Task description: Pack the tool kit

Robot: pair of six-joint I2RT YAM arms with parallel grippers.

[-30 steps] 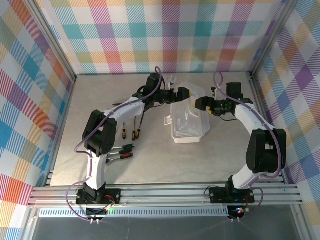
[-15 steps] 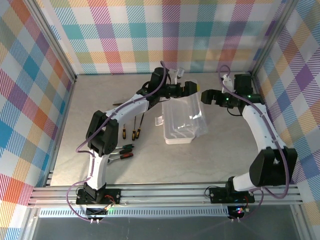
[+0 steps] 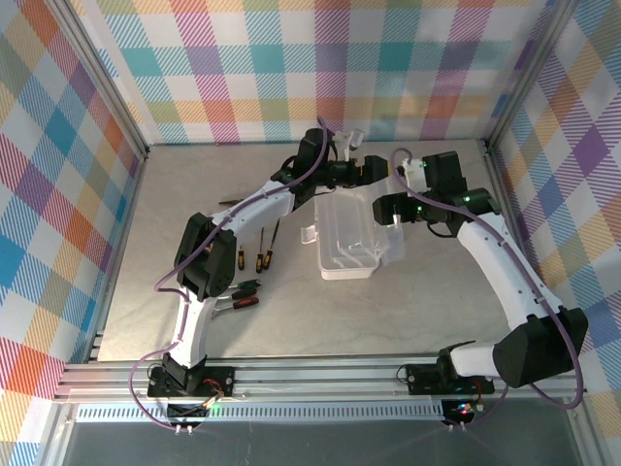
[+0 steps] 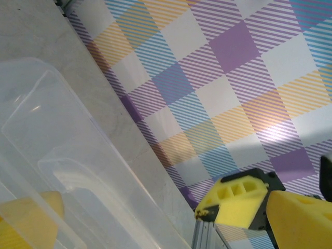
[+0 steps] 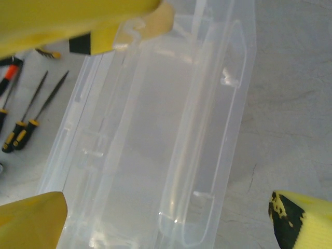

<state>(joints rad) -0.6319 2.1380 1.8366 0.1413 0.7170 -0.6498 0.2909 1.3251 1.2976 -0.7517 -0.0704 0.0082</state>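
Nearest, at least four loose hand tools lie side by side on the table left of the single clear case, probably laid out for picking in turn. The right gripper hangs over the case, jaws spread wide and empty. Farthest, the left gripper hangs above the case's far end, not touching it; its jaw state cannot be told.

The left pincer hides the case's far end.
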